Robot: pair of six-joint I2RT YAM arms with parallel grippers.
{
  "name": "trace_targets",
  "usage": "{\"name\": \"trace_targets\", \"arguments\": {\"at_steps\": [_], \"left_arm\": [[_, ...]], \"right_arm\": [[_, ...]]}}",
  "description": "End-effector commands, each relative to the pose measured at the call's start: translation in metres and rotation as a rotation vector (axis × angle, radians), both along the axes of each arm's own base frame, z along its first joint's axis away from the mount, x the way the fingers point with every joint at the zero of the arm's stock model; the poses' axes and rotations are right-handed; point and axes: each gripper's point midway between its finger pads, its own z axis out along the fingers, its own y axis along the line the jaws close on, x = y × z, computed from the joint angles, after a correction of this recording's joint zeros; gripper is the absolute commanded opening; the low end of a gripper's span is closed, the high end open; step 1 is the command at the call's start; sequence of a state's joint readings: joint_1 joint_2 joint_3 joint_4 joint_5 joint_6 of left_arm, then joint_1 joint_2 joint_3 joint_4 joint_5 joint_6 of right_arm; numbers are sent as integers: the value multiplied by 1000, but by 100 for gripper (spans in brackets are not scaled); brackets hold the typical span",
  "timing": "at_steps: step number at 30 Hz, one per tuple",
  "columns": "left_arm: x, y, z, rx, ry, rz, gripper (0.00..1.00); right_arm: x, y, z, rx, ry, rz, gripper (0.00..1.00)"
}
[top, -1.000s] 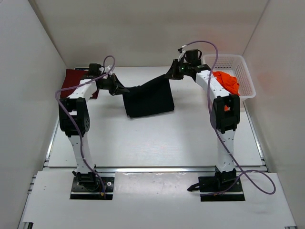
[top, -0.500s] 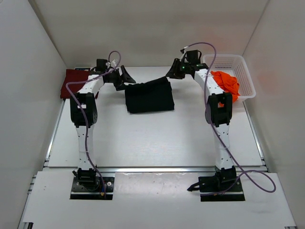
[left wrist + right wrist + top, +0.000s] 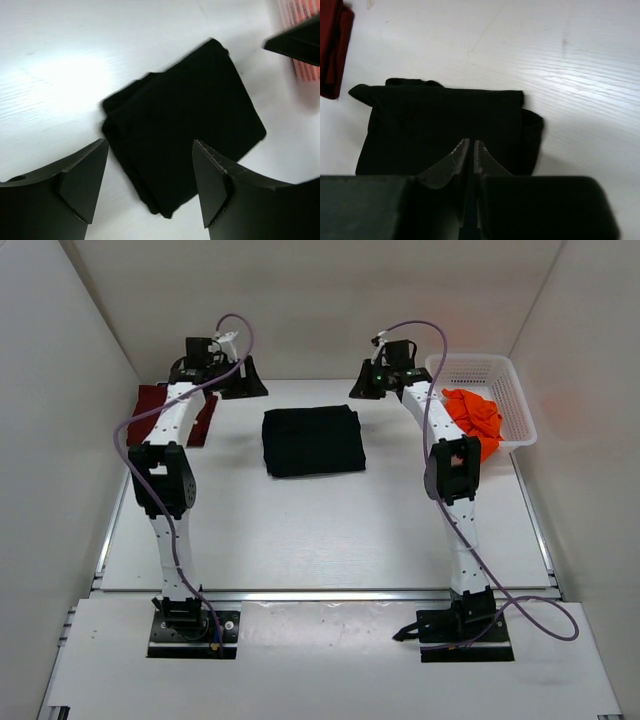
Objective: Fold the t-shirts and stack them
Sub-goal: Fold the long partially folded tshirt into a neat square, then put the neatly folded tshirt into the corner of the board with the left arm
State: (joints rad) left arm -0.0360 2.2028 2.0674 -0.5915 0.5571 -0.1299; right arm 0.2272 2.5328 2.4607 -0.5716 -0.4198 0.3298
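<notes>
A black t-shirt point(image 3: 313, 440) lies folded in a flat rectangle on the white table, also seen in the left wrist view point(image 3: 185, 135) and the right wrist view point(image 3: 435, 125). My left gripper point(image 3: 245, 385) point(image 3: 150, 142) hovers open above and left of it, holding nothing. To the shirt's far right, my right gripper point(image 3: 360, 388) point(image 3: 472, 142) hangs shut and empty. A maroon t-shirt point(image 3: 150, 405) point(image 3: 332, 50) lies at the far left, partly behind the left arm. An orange t-shirt point(image 3: 475, 412) sits crumpled in the basket.
A white mesh basket point(image 3: 500, 370) stands at the back right corner. White walls close in the table at the back and on both sides. The right gripper's dark tip point(image 3: 295, 45) shows at the upper right of the left wrist view.
Both grippers let go of the black t-shirt, which dropped flat onto the table. The left arm rose and drew back toward the far wall. The left gripper opened wide; the right opened briefly, then shut.
</notes>
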Motion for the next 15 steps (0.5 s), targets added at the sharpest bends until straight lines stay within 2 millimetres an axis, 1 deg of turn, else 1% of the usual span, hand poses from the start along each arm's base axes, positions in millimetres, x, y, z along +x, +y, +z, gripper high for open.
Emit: {"name": "trace_targets", "arguments": {"at_steps": [1, 2, 3, 4, 5, 6, 7, 8, 9, 10, 11, 12, 13, 14, 15], "left_arm": [[-21, -48, -20, 14, 12, -138, 78], [-22, -56, -34, -10, 51, -150, 79], [-16, -63, -48, -50, 90, -150, 79], [-8, -63, -59, -87, 137, -128, 79], [-8, -72, -62, -125, 164, -135, 79], [-11, -76, -74, -133, 186, -145, 79], [-12, -76, -85, -118, 199, -147, 79], [-11, -73, -90, -81, 188, -145, 79], [-11, -75, -98, -47, 201, -127, 80], [-9, -73, -106, -33, 214, -104, 81], [-3, -65, -112, -20, 229, -43, 81], [4, -53, -120, -8, 236, 3, 82], [9, -49, -120, -3, 229, 28, 84], [11, -42, -130, 28, 242, 66, 86], [13, -37, -137, 50, 251, 93, 88]], "right_arm": [[-1, 25, -1, 13, -38, 62, 5], [3, 26, -9, 14, -35, 51, 4], [3, 39, -14, 26, -33, 71, 4], [5, 37, -18, 34, -24, 63, 2], [5, 41, -27, 45, -2, 69, 0], [4, 46, -33, 56, 15, 77, 0], [1, 50, -39, 57, 28, 98, 0], [-3, 55, -50, 50, 47, 113, 1], [-9, 57, -63, 31, 82, 120, 0], [-6, 51, -72, 8, 87, 101, 0], [-7, 48, -78, -6, 105, 91, 0], [-10, 44, -89, -18, 139, 79, 0], [-7, 39, -91, -28, 138, 56, 0], [-4, 34, -94, -35, 146, 35, 0], [1, 27, -92, -59, 133, 5, 0]]}}
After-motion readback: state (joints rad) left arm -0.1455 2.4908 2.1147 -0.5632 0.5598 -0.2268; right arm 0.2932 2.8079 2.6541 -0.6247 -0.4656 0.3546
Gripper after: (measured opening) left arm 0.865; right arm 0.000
